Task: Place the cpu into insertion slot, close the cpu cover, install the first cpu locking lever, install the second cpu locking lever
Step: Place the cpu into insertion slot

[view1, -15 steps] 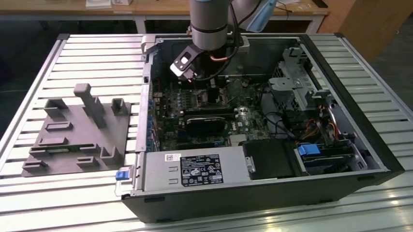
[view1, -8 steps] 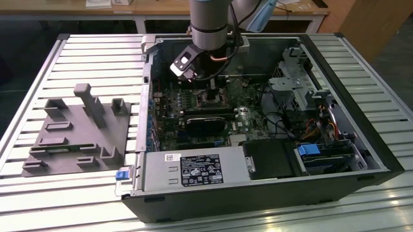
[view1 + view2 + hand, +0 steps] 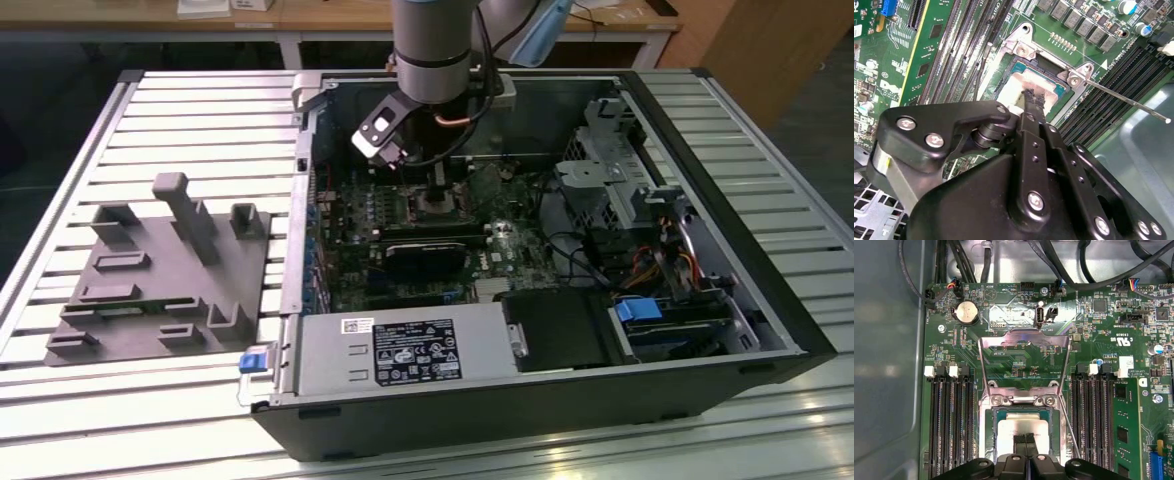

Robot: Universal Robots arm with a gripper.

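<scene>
Pincer (image 3: 1026, 439) closed, fingers pressed together with nothing between them, tips down on the cpu (image 3: 1011, 427) directly beneath. This cpu lies seated in the insertion slot (image 3: 985, 432) surrounding the tips. Beyond the pincer, the cpu cover (image 3: 1024, 338) stands open (a locking lever (image 3: 1070, 425) unlatched alongside).

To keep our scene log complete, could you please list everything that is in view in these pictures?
computer case: one, black, open on the table.
table: one, silvery slats, under the case.
fixture tray: one, grey, the exterior view's left of the case.
cpu: one, silver-grey, in the insertion slot.
insertion slot: one, silvery rim, on the green board.
cpu cover: one, silvery, open.
memory slots: two banks, black, flanking the slot.
coin battery: one, silver, on the board.
gripper: one, black, shut, tips at the cpu's top.
arm: one, grey, above the case.
</scene>
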